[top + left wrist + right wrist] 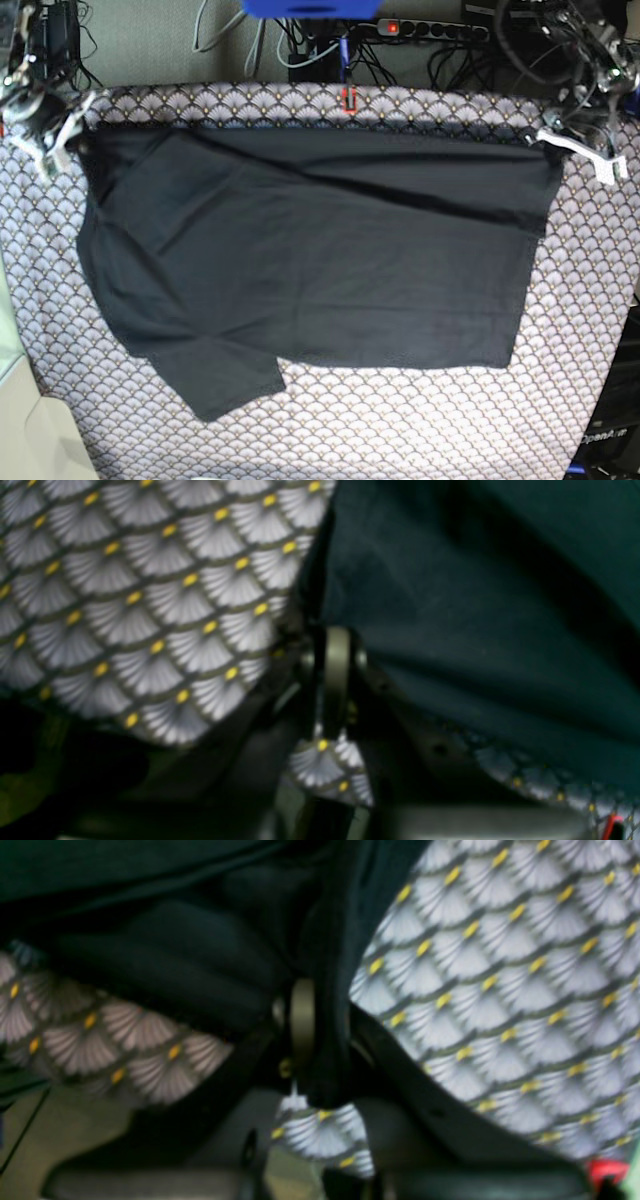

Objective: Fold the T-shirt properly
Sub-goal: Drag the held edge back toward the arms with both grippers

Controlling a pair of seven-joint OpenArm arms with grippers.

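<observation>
The dark T-shirt (320, 260) lies spread across the scallop-patterned tablecloth (400, 420), with one sleeve (220, 375) sticking out at the lower left. Its far edge runs taut between the two grippers. My right gripper (72, 140) holds the far left corner, and my left gripper (548, 138) holds the far right corner. In the right wrist view, dark fabric (327, 1055) passes between the shut fingers of the gripper (320, 1035). The left wrist view shows the T-shirt (475, 605) reaching into the shut gripper (325, 650).
Cables and a power strip (430, 30) lie behind the table's far edge. A small red marker (349, 98) sits at the far middle of the cloth. The table's edge drops off at the lower left (30, 380).
</observation>
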